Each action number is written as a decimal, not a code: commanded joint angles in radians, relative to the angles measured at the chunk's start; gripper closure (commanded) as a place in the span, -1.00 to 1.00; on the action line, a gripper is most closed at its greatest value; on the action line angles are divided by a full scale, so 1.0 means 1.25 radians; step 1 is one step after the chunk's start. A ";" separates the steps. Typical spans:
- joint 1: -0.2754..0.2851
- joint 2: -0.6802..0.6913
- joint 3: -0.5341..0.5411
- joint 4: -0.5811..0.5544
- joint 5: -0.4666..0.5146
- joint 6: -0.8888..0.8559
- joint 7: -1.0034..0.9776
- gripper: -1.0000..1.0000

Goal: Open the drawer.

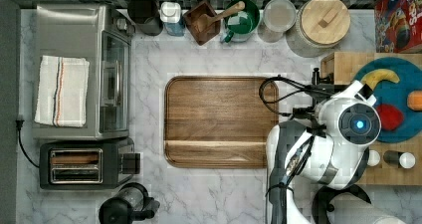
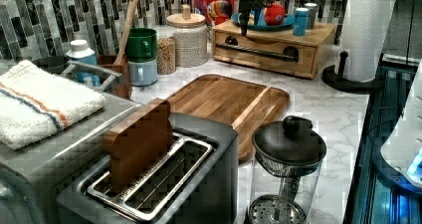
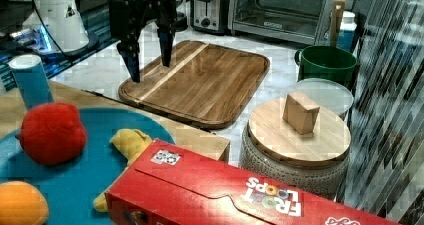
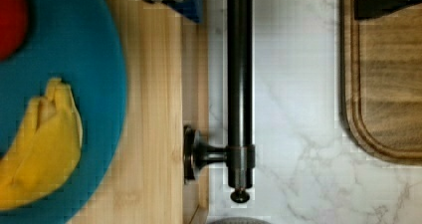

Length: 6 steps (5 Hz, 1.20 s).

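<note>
Now the hand (image 3: 150,60) is seen poised above the black bar handle (image 4: 239,74), fingers spread wide, nothing gripped. Against the tabletop's (image 2: 318,109) back wall the drawer (image 2: 263,52) is found shut; grasping and pulling are left.

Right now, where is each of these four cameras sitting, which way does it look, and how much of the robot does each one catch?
Top view: overhead, looking straight down on the marble counter; the white arm shows.
Left view: low behind the toaster, facing the drawer; the claw hangs above its handle.
Right view: from atop the drawer unit, facing the toaster oven; the open claw shows.
Wrist view: on the arm, looking down on the black bar handle; one fingertip shows.
All four share the brown wooden tray.
</note>
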 commanded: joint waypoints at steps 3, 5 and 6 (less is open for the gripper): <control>-0.012 0.075 0.001 -0.122 0.036 0.269 -0.039 -1.00; 0.011 0.083 -0.011 -0.117 0.010 0.278 0.012 -1.00; 0.038 0.070 -0.015 -0.117 -0.008 0.244 0.055 -1.00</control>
